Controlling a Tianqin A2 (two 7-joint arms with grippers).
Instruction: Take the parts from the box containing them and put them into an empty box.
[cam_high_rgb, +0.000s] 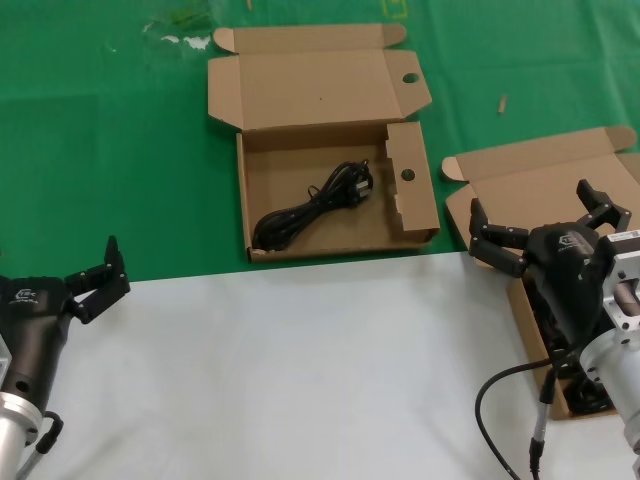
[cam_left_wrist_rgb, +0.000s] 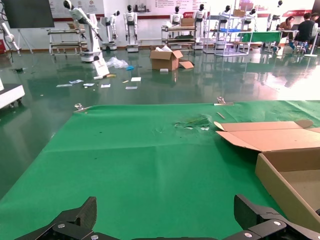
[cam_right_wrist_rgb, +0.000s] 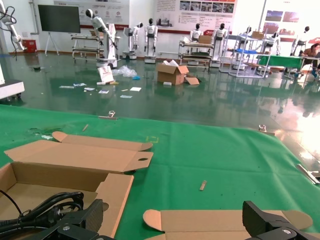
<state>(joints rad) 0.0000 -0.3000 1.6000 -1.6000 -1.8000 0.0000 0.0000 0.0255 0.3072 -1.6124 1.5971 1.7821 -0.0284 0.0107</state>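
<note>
The partition box (cam_high_rgb: 262, 160) lies open at the middle of the green mat, its holed partition at the right. One black coiled cord (cam_high_rgb: 315, 205) lies inside it, and the cord (cam_right_wrist_rgb: 45, 207) shows in the right wrist view too. The plain-lidded box (cam_high_rgb: 540, 180) sits at the right, with black cords (cam_high_rgb: 575, 390) inside, mostly hidden by my arm. My right gripper (cam_high_rgb: 530, 205) hovers open over that box, holding nothing; the right gripper (cam_right_wrist_rgb: 172, 215) looks across its lid flap (cam_right_wrist_rgb: 225, 220). My left gripper (cam_high_rgb: 55, 270) hovers open at the front left, and the left gripper (cam_left_wrist_rgb: 165, 212) faces bare mat.
A white surface (cam_high_rgb: 300, 370) covers the front of the table. The partition box's corner (cam_left_wrist_rgb: 285, 175) stands right of my left gripper. A small wood chip (cam_high_rgb: 503, 103) and crumpled tape (cam_high_rgb: 175, 35) lie on the far mat. My right arm's cable (cam_high_rgb: 500, 385) loops over the white surface.
</note>
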